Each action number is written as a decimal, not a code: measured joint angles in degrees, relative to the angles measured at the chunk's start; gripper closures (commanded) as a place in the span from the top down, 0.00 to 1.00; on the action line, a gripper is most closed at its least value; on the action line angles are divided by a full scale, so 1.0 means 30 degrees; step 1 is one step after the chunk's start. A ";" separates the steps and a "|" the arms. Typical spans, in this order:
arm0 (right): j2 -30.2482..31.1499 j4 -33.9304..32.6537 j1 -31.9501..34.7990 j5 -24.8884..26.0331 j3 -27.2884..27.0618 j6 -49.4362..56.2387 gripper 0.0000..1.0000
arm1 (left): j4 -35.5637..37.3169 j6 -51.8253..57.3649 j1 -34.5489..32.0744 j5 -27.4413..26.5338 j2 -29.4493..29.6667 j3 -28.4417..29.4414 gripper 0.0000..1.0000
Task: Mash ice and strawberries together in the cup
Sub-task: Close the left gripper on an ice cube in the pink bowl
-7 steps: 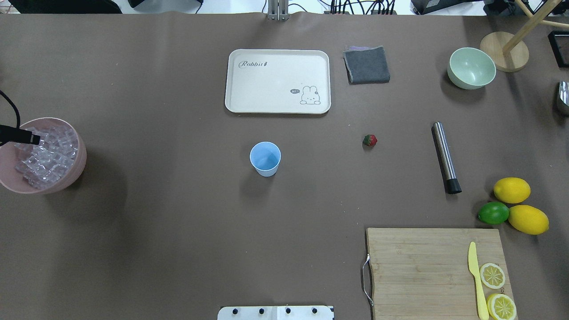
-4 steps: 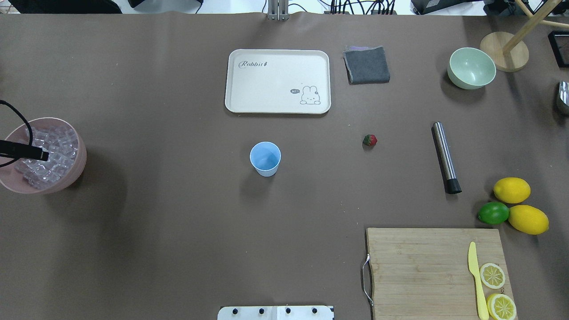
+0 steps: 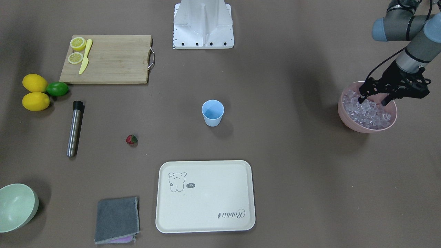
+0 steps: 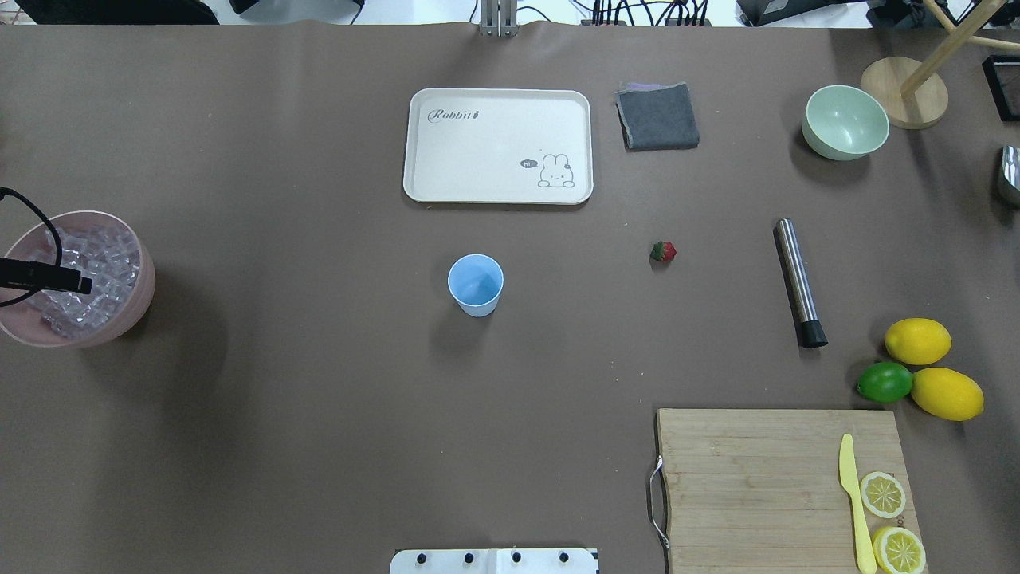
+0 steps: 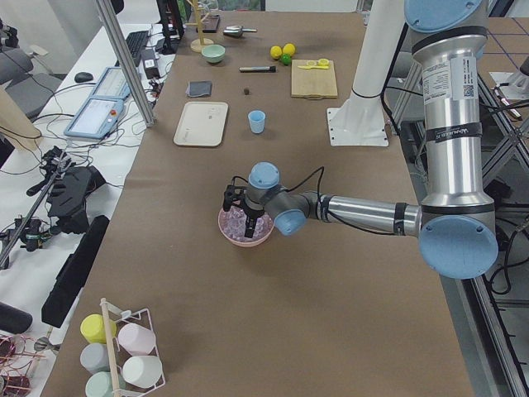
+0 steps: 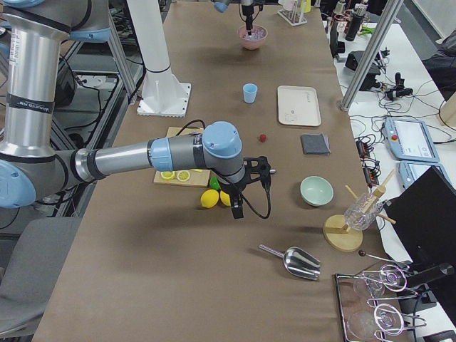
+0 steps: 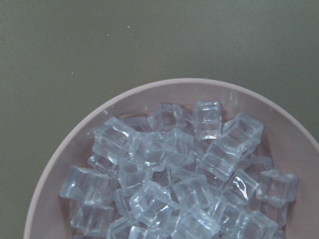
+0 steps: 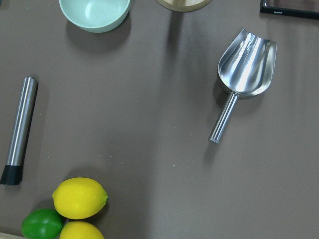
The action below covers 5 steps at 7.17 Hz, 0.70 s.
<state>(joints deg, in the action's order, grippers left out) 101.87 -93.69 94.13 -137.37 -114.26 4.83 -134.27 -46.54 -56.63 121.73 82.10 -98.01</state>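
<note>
Left gripper (image 3: pixel 372 102) points down into the pink bowl (image 3: pixel 360 129), fingers spread apart over the ice (image 3: pixel 368 113). The bowl stands well to the robot's left of the cup (image 3: pixel 212 113); the strawberry (image 3: pixel 131 139) lies to the cup's right. Right gripper (image 6: pixel 237 208): open

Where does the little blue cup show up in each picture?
Front-facing: cup at centre, above the tray.
Overhead: cup at centre, below the tray.
Left side: cup far off, upper middle.
Right side: cup upper middle.
Left wrist: absent.
Right wrist: absent.
Shared landmark: the cream tray.
</note>
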 measured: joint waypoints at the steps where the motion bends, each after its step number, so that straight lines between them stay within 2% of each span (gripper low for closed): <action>1: -0.0001 0.0000 0.0000 0.0000 0.0001 0.0002 1.00 | -0.0258 -0.0016 0.0071 -0.0050 0.0013 0.0205 0.98; 5: -0.0002 0.0000 0.0000 0.0000 0.0001 0.0003 1.00 | -0.0734 -0.0061 0.0269 -0.0089 0.0085 0.0468 0.98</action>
<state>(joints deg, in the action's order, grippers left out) 101.87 -93.69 94.13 -137.37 -114.26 4.83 -136.47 -46.73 -55.83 121.47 82.35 -96.60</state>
